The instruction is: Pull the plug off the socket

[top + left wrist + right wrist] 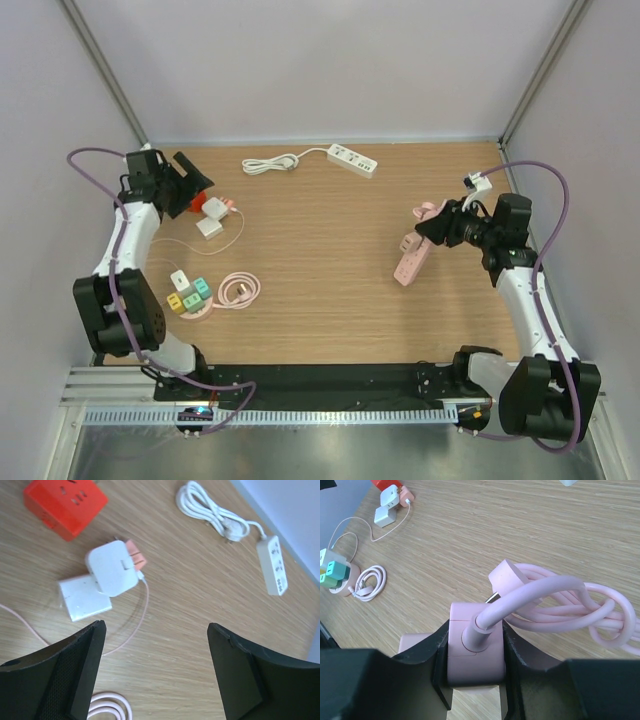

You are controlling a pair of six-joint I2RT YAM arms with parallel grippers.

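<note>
In the left wrist view a white charger plug (112, 569) with a pink connector and thin pink cable sits against a white cube socket (82, 598); both also show in the top view (211, 217). My left gripper (156, 630) is open and empty, hovering just short of them, at the far left in the top view (192, 186). My right gripper (472, 647) is shut on the cord end of a pink power strip (472, 652) and holds it tilted above the table (412, 258). The strip's bundled pink cord (570, 607) and its plug (504, 575) hang beyond the fingers.
A red cube socket (65, 502) lies beside the white one. A white power strip (352, 160) with coiled cord lies at the back. A pink base with coloured adapters (188, 293) and a coiled pink cable (238, 290) lie front left.
</note>
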